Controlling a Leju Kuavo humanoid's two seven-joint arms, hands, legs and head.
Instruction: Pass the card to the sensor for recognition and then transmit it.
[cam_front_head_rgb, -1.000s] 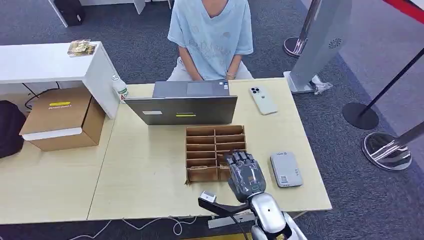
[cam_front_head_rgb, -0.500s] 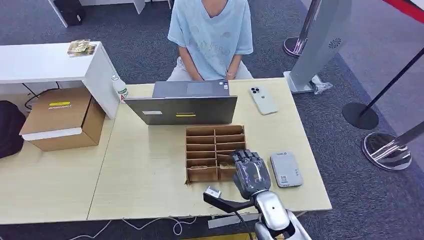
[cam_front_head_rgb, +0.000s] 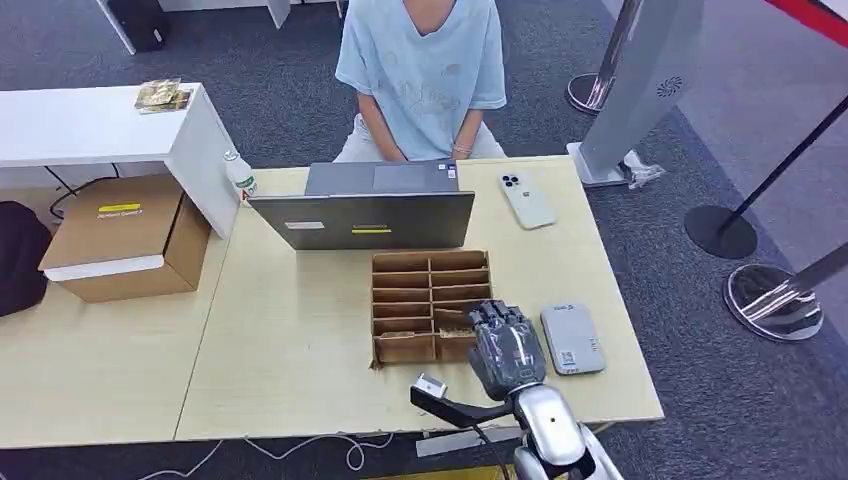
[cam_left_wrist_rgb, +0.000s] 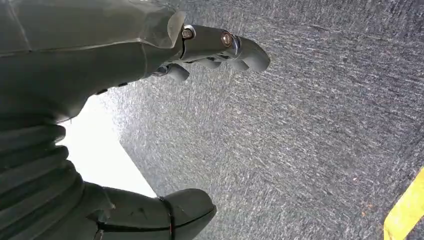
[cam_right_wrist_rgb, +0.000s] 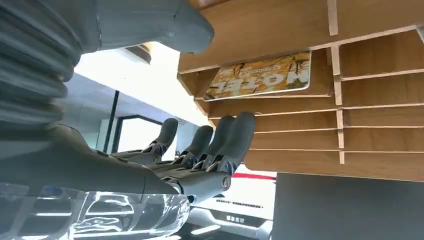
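Over the cardboard organizer (cam_front_head_rgb: 430, 305) on the worktop (cam_front_head_rgb: 300, 340), the right robot hand (cam_front_head_rgb: 507, 347) hangs spread and empty; it should dip fingertips squarely onto the card (cam_right_wrist_rgb: 260, 76) before pinching.

The right hand (cam_front_head_rgb: 507, 350) is dark grey under a glossy clear cover, on a silver arm (cam_front_head_rgb: 545, 430). The left hand (cam_left_wrist_rgb: 75, 65) has a ribbed grey cover, brass-coloured screws and dark fingers (cam_left_wrist_rgb: 247, 52).
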